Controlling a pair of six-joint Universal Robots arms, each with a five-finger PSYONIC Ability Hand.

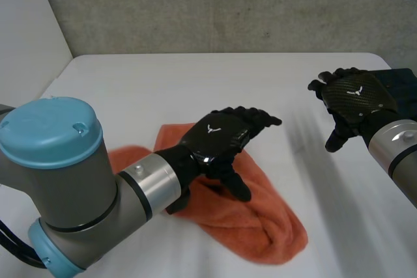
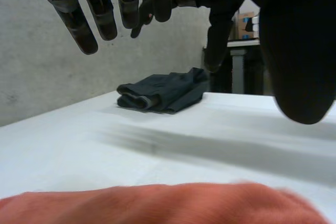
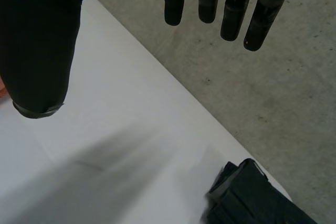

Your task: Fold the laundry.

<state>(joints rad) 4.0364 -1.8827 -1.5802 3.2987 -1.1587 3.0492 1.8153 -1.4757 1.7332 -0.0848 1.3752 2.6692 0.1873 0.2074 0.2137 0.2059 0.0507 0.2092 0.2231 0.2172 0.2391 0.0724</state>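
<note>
Head view: the left hand (image 1: 218, 138) is hanging over the orange towel (image 1: 260, 213), which is lying crumpled on the white table (image 1: 195, 83). The right hand (image 1: 355, 99) is hovering well apart from the towel, near a folded dark garment (image 1: 399, 81).
Left wrist view: fingers are standing straight and gripping nothing, with the towel under the palm.
Right wrist view: fingers are likewise standing straight and empty.

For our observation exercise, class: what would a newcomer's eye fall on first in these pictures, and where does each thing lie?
The orange towel stands out most, lying crumpled on the white table close to the robot. The black left hand is over it with its fingers open, while the right hand, also open, is raised over bare table on the robot's right. A dark folded garment lies by the table's right edge, beyond the right hand.
</note>
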